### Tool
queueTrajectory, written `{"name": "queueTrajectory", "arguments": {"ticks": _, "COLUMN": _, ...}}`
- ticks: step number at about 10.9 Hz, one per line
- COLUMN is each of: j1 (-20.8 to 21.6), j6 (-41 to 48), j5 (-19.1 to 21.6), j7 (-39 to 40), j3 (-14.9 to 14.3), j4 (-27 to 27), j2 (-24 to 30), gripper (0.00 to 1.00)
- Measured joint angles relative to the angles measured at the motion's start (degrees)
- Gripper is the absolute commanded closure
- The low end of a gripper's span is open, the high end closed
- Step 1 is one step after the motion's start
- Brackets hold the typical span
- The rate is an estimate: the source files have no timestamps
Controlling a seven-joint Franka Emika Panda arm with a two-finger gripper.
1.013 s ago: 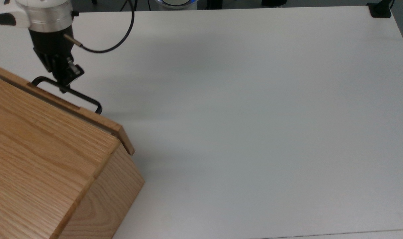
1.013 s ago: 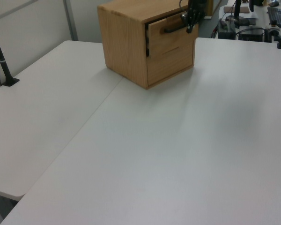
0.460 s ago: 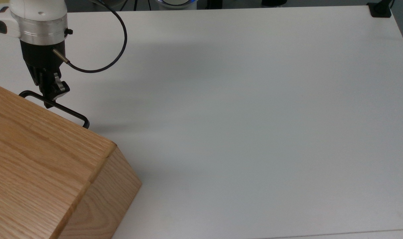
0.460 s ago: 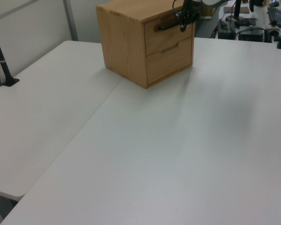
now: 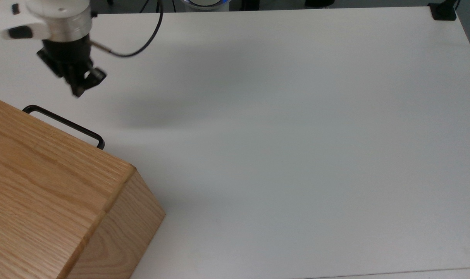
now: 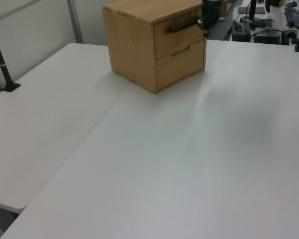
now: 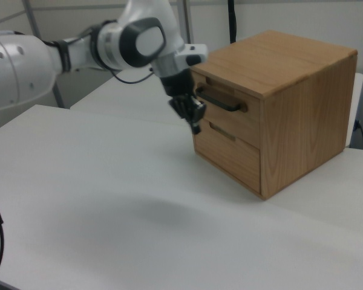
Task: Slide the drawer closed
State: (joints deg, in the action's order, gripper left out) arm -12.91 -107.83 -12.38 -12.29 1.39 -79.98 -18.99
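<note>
The drawer (image 7: pixel 228 118) is the upper one in the oak cabinet (image 7: pixel 302 115), and its front sits flush with the cabinet face. Its black bar handle (image 5: pixel 65 124) juts out past the cabinet's top edge in the top view; the left view shows the handle (image 6: pixel 182 27) on the drawer front (image 6: pixel 180 41). My gripper (image 5: pixel 80 88) hangs off the handle, above and to the right of it in the top view, touching nothing. In the right view the gripper (image 7: pixel 195 122) hovers just left of the handle (image 7: pixel 221 103), slightly below it.
A second, lower drawer (image 7: pixel 227 154) sits shut beneath the first. The cabinet (image 5: pixel 52 201) stands at the top view's lower left on a wide white table (image 5: pixel 289 135). A black clamp (image 5: pixel 444 11) sits at the table's far right corner, and a black post (image 6: pixel 2 64) stands at the left view's left.
The drawer slid in until flush with the cabinet. Since half a second ago my gripper has come off the handle and moved up and right in the top view.
</note>
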Motion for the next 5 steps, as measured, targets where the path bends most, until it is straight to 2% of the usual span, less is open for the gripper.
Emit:
{"name": "queueTrajectory", "arguments": {"ticks": 1, "j1": 0.15, "j6": 5.81, "j5": 0.0, "j7": 4.09, "j3": 1.02, "j4": 0.04, "j2": 1.78, "gripper": 0.93}}
{"name": "queueTrajectory", "arguments": {"ticks": 2, "j1": 0.33, "j6": 10.57, "j5": 0.71, "j7": 6.5, "j3": 1.95, "j4": 0.05, "j2": 3.81, "gripper": 0.79}}
{"name": "queueTrajectory", "arguments": {"ticks": 3, "j1": 0.42, "j6": 13.53, "j5": 2.43, "j7": 7.32, "j3": 2.72, "j4": 0.04, "j2": 5.74, "gripper": 0.45}}
{"name": "queueTrajectory", "arguments": {"ticks": 4, "j1": 0.47, "j6": 15.61, "j5": 5.13, "j7": 7.54, "j3": 3.2, "j4": 0.03, "j2": 7.72, "gripper": 0.03}}
{"name": "queueTrajectory", "arguments": {"ticks": 5, "j1": 0.66, "j6": 17.82, "j5": 7.66, "j7": 7.68, "j3": 3.4, "j4": -0.01, "j2": 9.67, "gripper": 0.0}}
